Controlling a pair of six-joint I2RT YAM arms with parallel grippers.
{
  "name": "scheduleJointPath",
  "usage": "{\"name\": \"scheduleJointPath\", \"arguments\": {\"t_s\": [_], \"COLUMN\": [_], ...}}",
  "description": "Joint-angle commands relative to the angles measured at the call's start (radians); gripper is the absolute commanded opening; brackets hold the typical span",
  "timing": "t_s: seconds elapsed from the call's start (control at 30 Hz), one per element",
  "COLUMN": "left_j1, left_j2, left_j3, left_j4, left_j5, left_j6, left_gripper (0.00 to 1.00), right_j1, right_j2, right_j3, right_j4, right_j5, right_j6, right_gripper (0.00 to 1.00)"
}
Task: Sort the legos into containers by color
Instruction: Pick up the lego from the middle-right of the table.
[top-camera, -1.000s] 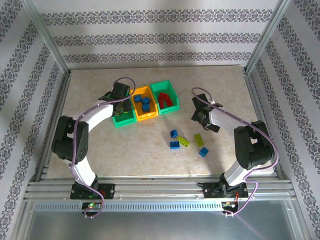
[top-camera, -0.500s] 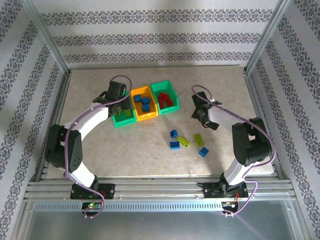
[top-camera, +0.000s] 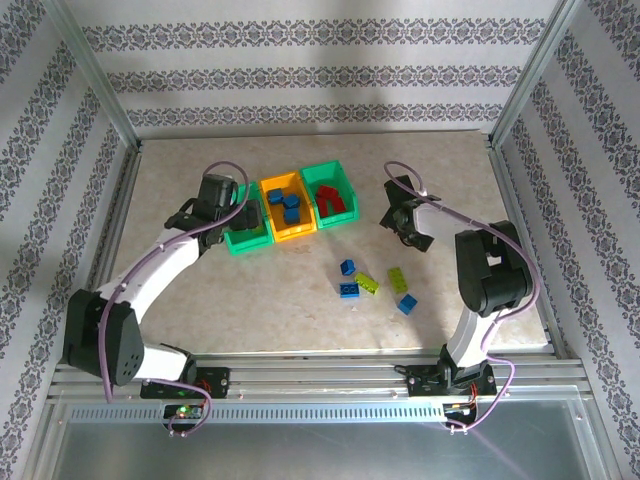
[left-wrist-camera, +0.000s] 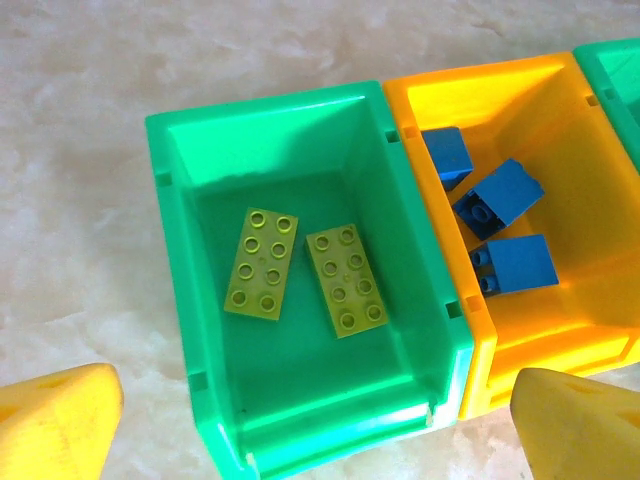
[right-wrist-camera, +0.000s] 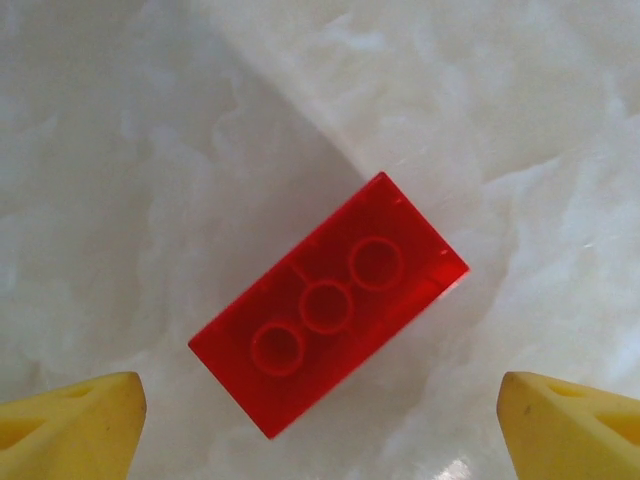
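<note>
My left gripper (left-wrist-camera: 320, 430) hangs open and empty above the left green bin (left-wrist-camera: 175, 300). Two yellow-green legos (left-wrist-camera: 261, 262) (left-wrist-camera: 346, 279) lie flat in that bin. The orange bin (left-wrist-camera: 585, 330) beside it holds three blue legos (left-wrist-camera: 498, 198). The right green bin (top-camera: 342, 178) holds red pieces. My right gripper (right-wrist-camera: 322, 425) is open over the bare table. A red lego (right-wrist-camera: 328, 304) lies upside down there, between and just ahead of the fingertips (right-wrist-camera: 70, 415), untouched. In the top view my left gripper (top-camera: 232, 215) is at the left bin (top-camera: 247, 240) and my right gripper (top-camera: 405, 215) is right of the bins.
Loose legos lie on the table in front of the bins: blue ones (top-camera: 347, 267) (top-camera: 349, 290) (top-camera: 406, 304) and yellow-green ones (top-camera: 367, 283) (top-camera: 398, 279). Metal frame posts and patterned walls close in the table (top-camera: 200, 310) at the back and sides.
My left arm has risen higher and its gripper has shifted left along the left bin. The right gripper has moved a little toward the back of the table.
</note>
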Motion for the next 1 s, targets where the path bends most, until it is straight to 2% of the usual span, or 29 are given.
{"name": "scheduleJointPath", "arguments": {"t_s": [0.0, 0.33, 0.63, 0.97], "left_j1": [0.012, 0.011, 0.012, 0.012], "left_j2": [-0.058, -0.130, -0.136, -0.149], "left_j3": [-0.032, -0.091, -0.107, -0.120], "left_j4": [-0.036, -0.010, 0.009, 0.014], "left_j5": [-0.027, 0.006, 0.037, 0.048], "left_j6": [0.011, 0.005, -0.015, -0.036], "left_gripper": [1.00, 1.00, 1.00, 1.00], "right_j1": [-0.013, -0.022, -0.026, -0.027], "right_j2": [0.040, 0.142, 0.225, 0.228], "right_j3": [0.040, 0.143, 0.278, 0.298], "right_j4": [0.019, -0.005, -0.103, -0.177], "right_j5": [-0.023, -0.025, -0.096, -0.190], "right_j6": [0.017, -0.030, -0.142, -0.206], "right_gripper": [0.90, 0.85, 0.71, 0.61]}}
